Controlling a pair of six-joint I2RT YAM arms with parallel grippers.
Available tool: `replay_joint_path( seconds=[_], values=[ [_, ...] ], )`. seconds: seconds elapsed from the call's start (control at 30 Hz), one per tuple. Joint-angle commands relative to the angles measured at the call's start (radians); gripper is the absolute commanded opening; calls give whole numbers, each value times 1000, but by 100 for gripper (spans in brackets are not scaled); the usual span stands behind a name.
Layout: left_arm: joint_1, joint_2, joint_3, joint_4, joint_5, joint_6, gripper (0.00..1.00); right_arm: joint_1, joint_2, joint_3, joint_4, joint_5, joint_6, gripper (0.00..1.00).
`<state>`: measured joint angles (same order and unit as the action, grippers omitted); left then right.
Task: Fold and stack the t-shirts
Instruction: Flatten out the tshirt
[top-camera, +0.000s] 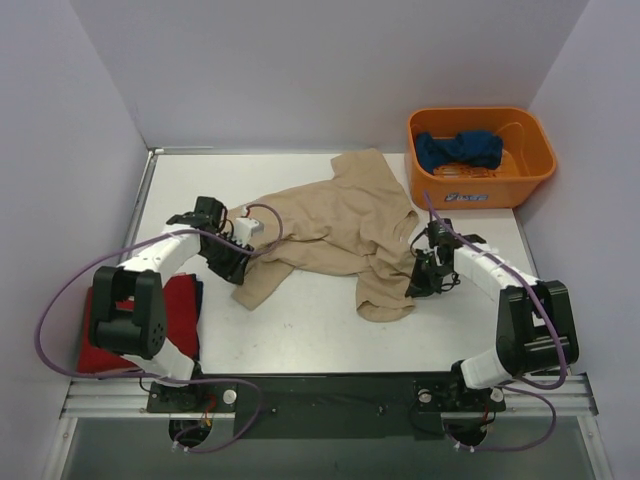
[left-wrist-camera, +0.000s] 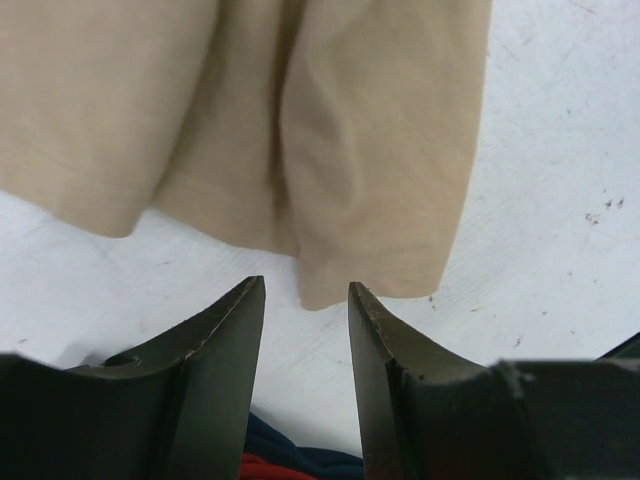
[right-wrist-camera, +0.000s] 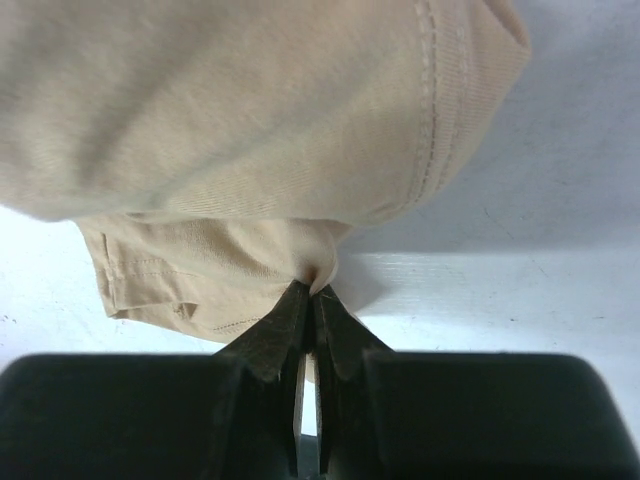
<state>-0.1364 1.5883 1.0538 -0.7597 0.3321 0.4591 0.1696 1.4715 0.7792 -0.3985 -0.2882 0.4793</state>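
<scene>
Tan t-shirt (top-camera: 335, 225) lies crumpled mid-desk (top-camera: 300, 330), not yet spread.

My right fingers (right-wrist-camera: 275, 335) are pinched tight on a small tuck of its cloth near a stitched hem, on the right side. This hold serves as an anchor, so I can draw that edge outward.

My left fingers (left-wrist-camera: 210, 350) are parted with nothing between them, low over the desk and just short of a loose tan edge. I judge they are lined up to take a second grip for flattening.

Red t-shirt (top-camera: 178, 300) sits folded at near left, the likely base for the stack. A dark blue garment (top-camera: 460, 150) waits in the orange bin (top-camera: 530, 165).
</scene>
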Motion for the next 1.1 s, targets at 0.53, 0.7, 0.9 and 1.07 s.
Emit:
replay_joint_path(
  seconds=[0.53, 0.7, 0.9, 1.07],
  values=[
    [-29, 67, 56, -102, -119, 16, 0, -50, -125, 161, -175, -6, -74, 0],
    [27, -19, 352, -263, -278, 111, 0, -136, -192, 459, -365, -28, -137, 0],
    [34, -111, 770, -429, -373, 259, 0, -154, -252, 898, -632, -14, -260, 0],
    [41, -129, 1034, -426, -453, 266, 0, -154, -292, 1117, -694, -107, -278, 0]
  ],
)
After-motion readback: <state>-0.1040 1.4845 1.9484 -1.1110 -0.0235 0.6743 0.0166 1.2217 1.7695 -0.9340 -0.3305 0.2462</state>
